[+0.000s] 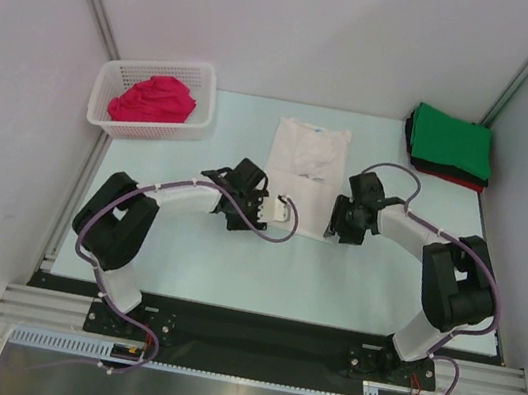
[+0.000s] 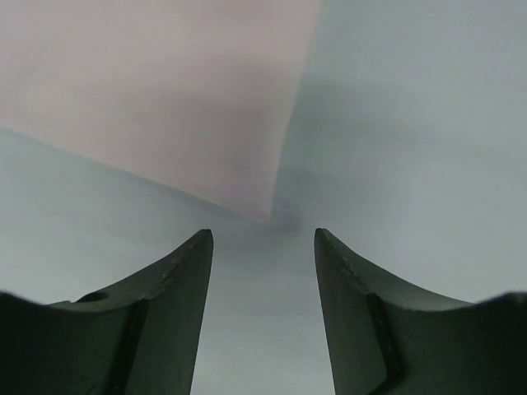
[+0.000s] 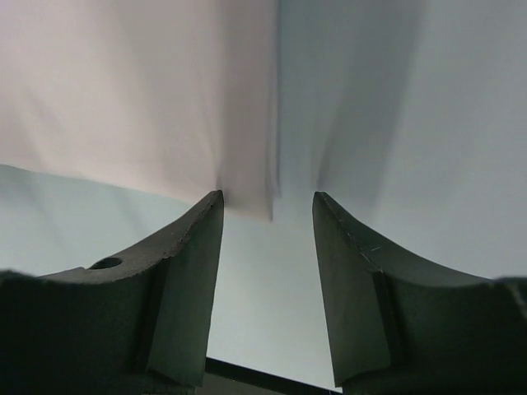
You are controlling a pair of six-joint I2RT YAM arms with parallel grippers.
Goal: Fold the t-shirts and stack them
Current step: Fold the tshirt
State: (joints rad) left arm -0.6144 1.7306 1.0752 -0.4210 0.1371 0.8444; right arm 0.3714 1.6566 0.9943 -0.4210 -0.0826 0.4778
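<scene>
A white t-shirt [image 1: 307, 164] lies flat in a long, narrow fold at the middle of the table. My left gripper [image 1: 266, 213] is open and empty at its near left corner. The left wrist view shows that gripper [image 2: 263, 239] just short of the shirt's corner [image 2: 165, 99]. My right gripper [image 1: 333, 227] is open and empty at the near right corner. In the right wrist view its jaws [image 3: 268, 199] frame the shirt's hem corner [image 3: 148, 90]. A folded green t-shirt [image 1: 453, 140] tops a stack over dark and red ones [image 1: 450, 178] at the back right. A magenta-red t-shirt [image 1: 153, 100] lies crumpled in the basket.
The white lattice basket [image 1: 164, 67] stands at the back left corner. Grey walls and metal frame posts close in the table's sides and back. Bare pale table [image 1: 211, 270] lies between the arms and the near edge.
</scene>
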